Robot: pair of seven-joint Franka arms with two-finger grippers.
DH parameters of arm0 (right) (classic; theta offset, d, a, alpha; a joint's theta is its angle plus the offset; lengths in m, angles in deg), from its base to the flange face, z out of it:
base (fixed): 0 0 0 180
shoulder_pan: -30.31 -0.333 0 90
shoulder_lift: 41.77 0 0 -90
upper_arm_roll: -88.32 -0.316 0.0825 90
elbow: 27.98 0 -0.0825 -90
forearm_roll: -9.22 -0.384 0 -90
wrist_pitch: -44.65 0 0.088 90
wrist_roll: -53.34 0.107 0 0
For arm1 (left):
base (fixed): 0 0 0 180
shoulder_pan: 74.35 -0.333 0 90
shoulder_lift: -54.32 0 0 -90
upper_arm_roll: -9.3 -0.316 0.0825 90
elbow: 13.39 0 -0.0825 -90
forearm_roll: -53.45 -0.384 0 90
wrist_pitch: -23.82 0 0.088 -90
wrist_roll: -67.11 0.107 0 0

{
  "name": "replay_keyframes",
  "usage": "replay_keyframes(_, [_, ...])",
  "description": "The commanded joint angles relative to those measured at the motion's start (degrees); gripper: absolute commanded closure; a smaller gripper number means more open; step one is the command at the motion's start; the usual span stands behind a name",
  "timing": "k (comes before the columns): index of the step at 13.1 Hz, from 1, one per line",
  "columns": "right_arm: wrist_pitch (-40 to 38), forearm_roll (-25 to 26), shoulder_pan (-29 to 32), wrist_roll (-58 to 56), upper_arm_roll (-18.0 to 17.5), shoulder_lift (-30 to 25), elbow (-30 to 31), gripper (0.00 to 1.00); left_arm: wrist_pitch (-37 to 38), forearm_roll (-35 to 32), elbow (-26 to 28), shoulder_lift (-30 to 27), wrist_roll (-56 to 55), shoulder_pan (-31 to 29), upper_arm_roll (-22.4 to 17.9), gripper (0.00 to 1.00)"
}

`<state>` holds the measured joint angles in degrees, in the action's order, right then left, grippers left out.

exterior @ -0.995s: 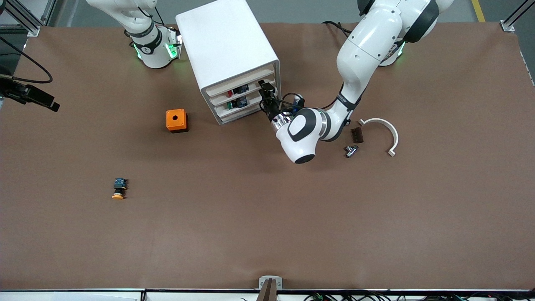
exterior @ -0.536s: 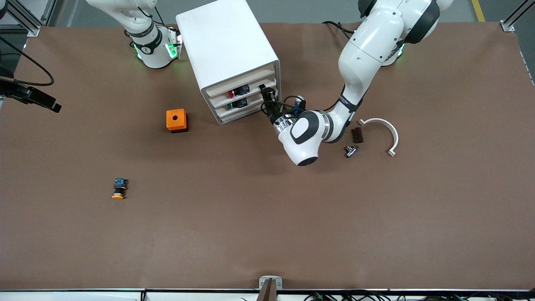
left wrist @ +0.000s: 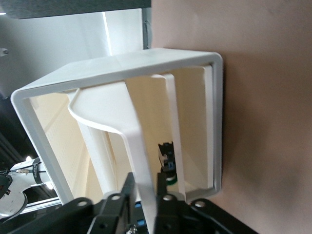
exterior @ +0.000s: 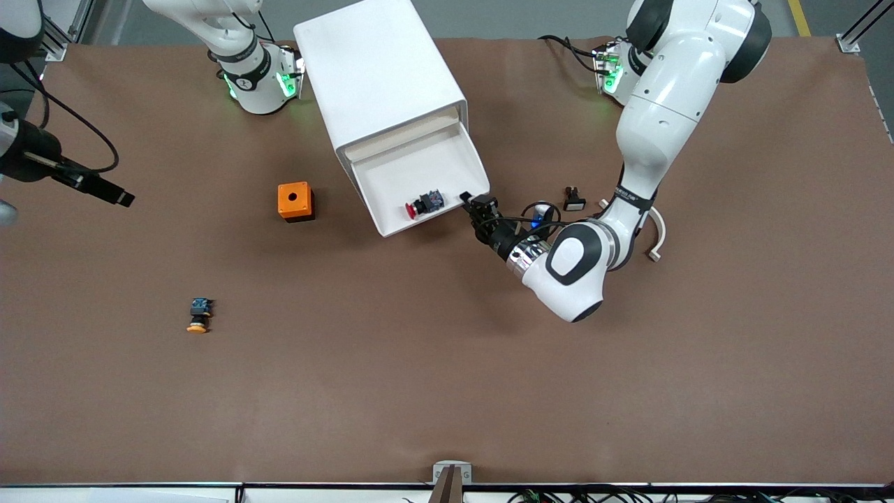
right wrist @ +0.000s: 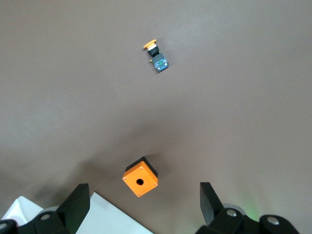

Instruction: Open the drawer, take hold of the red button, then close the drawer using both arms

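The drawer (exterior: pixel 391 171), the cabinet's (exterior: pixel 377 70) top tier, is pulled far out. The red-capped button (exterior: pixel 421 204) lies in it near its front wall. My left gripper (exterior: pixel 476 207) is opening around the drawer's front wall at the corner toward the left arm's end. In the left wrist view the fingers (left wrist: pixel 129 181) stand slightly apart on either side of the thin white wall (left wrist: pixel 141 146), and a green-capped part (left wrist: pixel 169 178) sits in the tier below. My right gripper (exterior: pixel 120 197) hangs open and empty, high over the table's right-arm end; in its wrist view the fingers (right wrist: pixel 78 200) stand wide apart.
An orange box (exterior: pixel 295 201) with a hole stands beside the cabinet, also in the right wrist view (right wrist: pixel 140 179). An orange-yellow-capped button (exterior: pixel 199 314) lies nearer the front camera. A small black part (exterior: pixel 574 200) and a white curved piece (exterior: pixel 658 234) lie by the left arm.
My left gripper has drawn the drawer out toward the front camera, and the red button now lies in the open. My right gripper has shifted a little toward the table's middle.
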<state>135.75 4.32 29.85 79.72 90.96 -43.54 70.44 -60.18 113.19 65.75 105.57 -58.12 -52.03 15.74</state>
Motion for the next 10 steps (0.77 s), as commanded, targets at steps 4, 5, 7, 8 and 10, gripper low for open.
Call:
replay_keyframes(4, [1.7, -4.06, -9.46, 19.2, 0.17, 4.58, -3.68, 0.0, -0.1, -2.59, -2.58, -0.62, 1.66, 0.19, -1.16, 0.01])
replay_keyframes(5, [2.75, -4.07, -11.22, 21.84, 0.17, 5.02, -3.68, 0.0, -0.02, -5.22, -3.98, -0.71, 2.01, -0.34, -1.35, 0.01])
replay_keyframes(7, [4.25, -4.33, -13.77, 26.68, 0.08, 6.25, -3.68, 0.0, -0.01, -12.33, -5.92, -0.8, 2.1, -3.13, -1.35, 0.01])
replay_keyframes(8, [5.13, -4.51, -15.35, 29.4, 0.08, 6.95, -3.68, 0.0, -0.01, -15.23, -6.36, -0.72, 2.62, -5.24, -0.74, 0.01])
replay_keyframes(10, [7.76, -5.12, -19.12, 35.98, 0.08, 8.53, -3.68, 0.0, -0.01, -19.37, -6.72, -1.33, 5.34, -7.36, -1.26, 0.01])
